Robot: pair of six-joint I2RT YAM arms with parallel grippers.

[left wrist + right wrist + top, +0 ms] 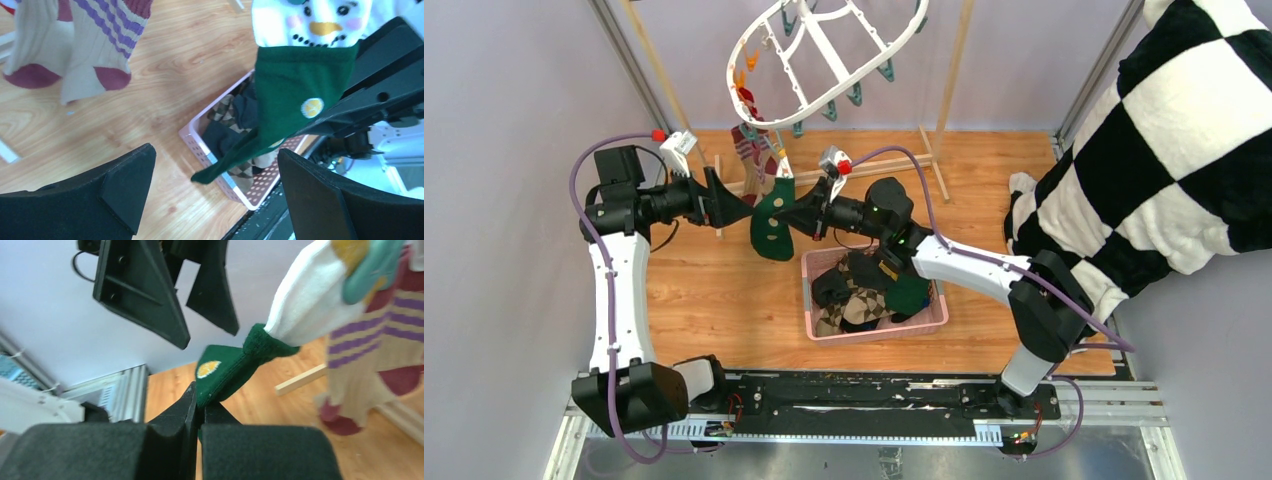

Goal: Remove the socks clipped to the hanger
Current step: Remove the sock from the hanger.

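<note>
Top view, clock positions read on the table.

- Checkered cloth: 1, black and white, fills the 2–3 o'clock side.
- Table: 1, wooden top.
- Hanger: 1, white oval ring with cross bars, tilted, at 12 o'clock above the far edge.
- Left gripper: jaws spread wide, nothing between them, just at 9 o'clock of the green sock.
- Right gripper: jaws closed, pinching the green end of that sock.
- Pink basket: 1, near centre, at 5 o'clock of the green sock. It holds a heap of dark and argyle socks; count not readable.
- Green sock: 1, white snowman-face upper, hanging below the hanger, between the two grippers.
- Striped socks: 2, cream with purple bands and maroon toes, hanging at 11 o'clock of the green sock.
- Teal clip: 1, on the top of the green sock's white part.
</note>
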